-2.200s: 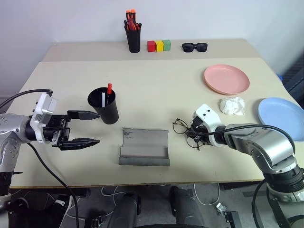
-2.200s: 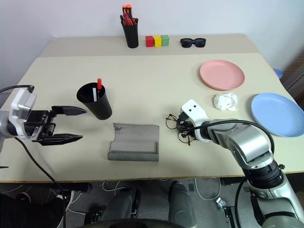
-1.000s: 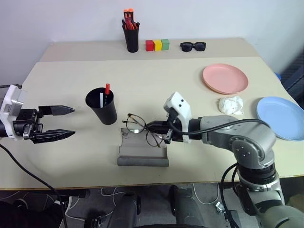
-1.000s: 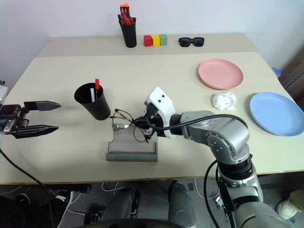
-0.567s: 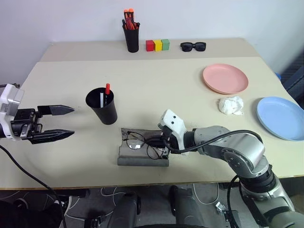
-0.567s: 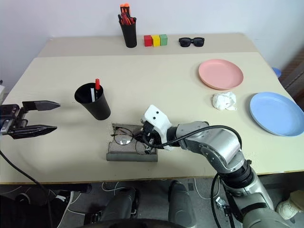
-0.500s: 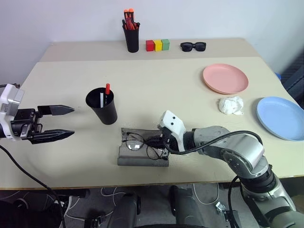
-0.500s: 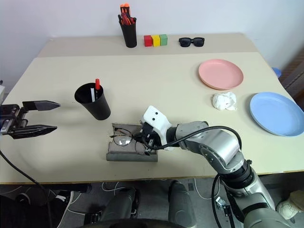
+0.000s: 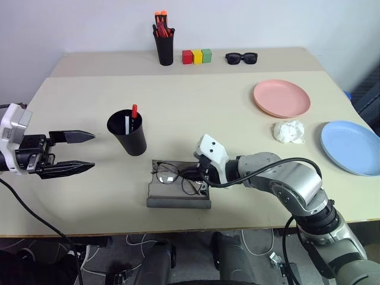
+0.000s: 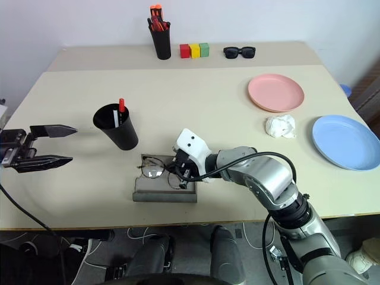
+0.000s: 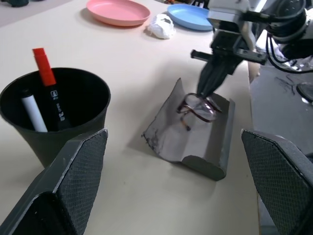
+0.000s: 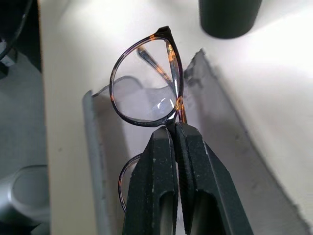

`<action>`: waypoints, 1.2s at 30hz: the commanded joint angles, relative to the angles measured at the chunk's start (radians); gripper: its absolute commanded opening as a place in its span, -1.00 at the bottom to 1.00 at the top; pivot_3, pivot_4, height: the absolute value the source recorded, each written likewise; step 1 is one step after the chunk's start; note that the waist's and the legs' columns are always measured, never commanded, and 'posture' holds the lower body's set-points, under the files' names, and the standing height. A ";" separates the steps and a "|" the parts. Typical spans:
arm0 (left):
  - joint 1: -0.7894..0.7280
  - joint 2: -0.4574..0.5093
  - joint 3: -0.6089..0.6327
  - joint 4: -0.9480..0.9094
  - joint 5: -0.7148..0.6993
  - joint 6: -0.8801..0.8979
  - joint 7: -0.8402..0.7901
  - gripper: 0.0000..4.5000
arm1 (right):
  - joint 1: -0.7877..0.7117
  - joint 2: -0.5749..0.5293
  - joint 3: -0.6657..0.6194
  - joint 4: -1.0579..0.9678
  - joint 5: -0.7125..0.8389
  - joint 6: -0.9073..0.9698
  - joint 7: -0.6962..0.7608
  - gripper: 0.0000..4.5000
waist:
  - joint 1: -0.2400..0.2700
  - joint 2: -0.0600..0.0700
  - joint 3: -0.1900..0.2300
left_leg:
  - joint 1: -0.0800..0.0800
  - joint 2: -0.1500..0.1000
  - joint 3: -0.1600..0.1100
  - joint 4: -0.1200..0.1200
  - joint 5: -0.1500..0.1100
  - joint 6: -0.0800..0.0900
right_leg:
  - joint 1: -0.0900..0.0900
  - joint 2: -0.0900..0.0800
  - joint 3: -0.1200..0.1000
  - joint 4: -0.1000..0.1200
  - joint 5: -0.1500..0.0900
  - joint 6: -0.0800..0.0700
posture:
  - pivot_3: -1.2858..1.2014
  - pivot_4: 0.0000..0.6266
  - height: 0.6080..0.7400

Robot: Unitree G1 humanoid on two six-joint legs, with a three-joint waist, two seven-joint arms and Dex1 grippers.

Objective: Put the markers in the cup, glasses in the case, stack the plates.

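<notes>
Grey case [image 9: 179, 190] under the glasses [image 12: 146, 93] — my right fingers [image 12: 173, 147] pinch their bridge, left fingers [image 9: 71, 136] spread idle — next I'd release them gently.

You've got the case [image 9: 179, 193] lying open near the front edge of the table [image 9: 196, 113], with the glasses [image 9: 175, 177] in it and the cup [image 9: 128, 132] just behind it to the left, markers [image 9: 132, 120] standing inside. Off to the right, the two plates [image 9: 283, 98] sit apart with a crumpled tissue [image 9: 290, 132] between them. Along the back you'll find a pen holder [image 9: 165, 46], three blocks [image 9: 198, 56] and sunglasses [image 9: 242, 57], left to right.
</notes>
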State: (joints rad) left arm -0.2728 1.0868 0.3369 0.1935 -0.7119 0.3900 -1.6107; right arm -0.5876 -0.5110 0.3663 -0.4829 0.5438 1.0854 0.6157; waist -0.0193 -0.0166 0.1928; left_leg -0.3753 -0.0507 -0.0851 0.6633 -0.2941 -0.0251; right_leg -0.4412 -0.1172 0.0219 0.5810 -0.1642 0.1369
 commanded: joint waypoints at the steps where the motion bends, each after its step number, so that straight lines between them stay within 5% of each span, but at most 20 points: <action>1: -0.017 0.000 0.018 -0.020 -0.007 0.006 -0.003 1.00 | -0.007 -0.038 0.058 -0.011 -0.064 -0.074 0.039 -0.98 | 0.001 0.000 0.000 | 0.000 0.000 0.000 0.000 0.000 0.000 | 0.000 0.000 0.000 0.000 0.000 0.000 | 0.03 -0.52 1.00; 19: -0.033 -0.005 0.021 -0.039 0.000 0.026 0.011 1.00 | -0.007 -0.075 0.158 -0.024 -0.169 -0.110 0.122 -0.98 | 0.000 0.000 0.000 | 0.000 0.000 0.000 0.000 0.000 0.000 | 0.000 0.000 0.000 0.000 0.000 0.000 | 0.03 -0.52 1.00; 22: -0.031 -0.006 0.022 -0.043 0.000 0.026 0.015 1.00 | -0.006 -0.068 0.146 -0.026 -0.165 -0.111 0.127 -0.61 | 0.000 0.000 0.000 | 0.000 0.000 0.000 0.000 0.000 0.000 | 0.000 0.000 0.000 0.000 0.000 0.000 | 0.03 -0.52 1.00; 29: -0.034 -0.004 0.015 -0.043 0.000 0.030 0.018 1.00 | -0.024 -0.011 0.027 -0.011 -0.094 -0.073 0.128 0.94 | 0.000 0.000 0.000 | 0.000 0.000 0.000 0.000 0.000 0.000 | 0.000 0.000 0.000 0.000 0.000 0.000 | 0.03 -0.52 1.00; 36: -0.044 -0.011 0.014 -0.043 -0.001 0.033 0.024 1.00 | -0.081 0.089 -0.235 -0.010 0.106 -0.001 0.112 0.98 | 0.000 0.000 0.000 | 0.000 0.000 0.000 0.000 0.000 0.000 | 0.000 0.000 0.000 0.000 0.000 0.000 | 0.03 -0.52 1.00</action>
State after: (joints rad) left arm -0.2993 1.0726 0.3345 0.1724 -0.7076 0.4244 -1.5884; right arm -0.6400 -0.4441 0.2140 -0.4741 0.5930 1.0688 0.7442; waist -0.0193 -0.0167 0.1927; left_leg -0.3753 -0.0507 -0.0853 0.6634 -0.2941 -0.0251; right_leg -0.4412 -0.1172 0.0220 0.5811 -0.1640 0.1370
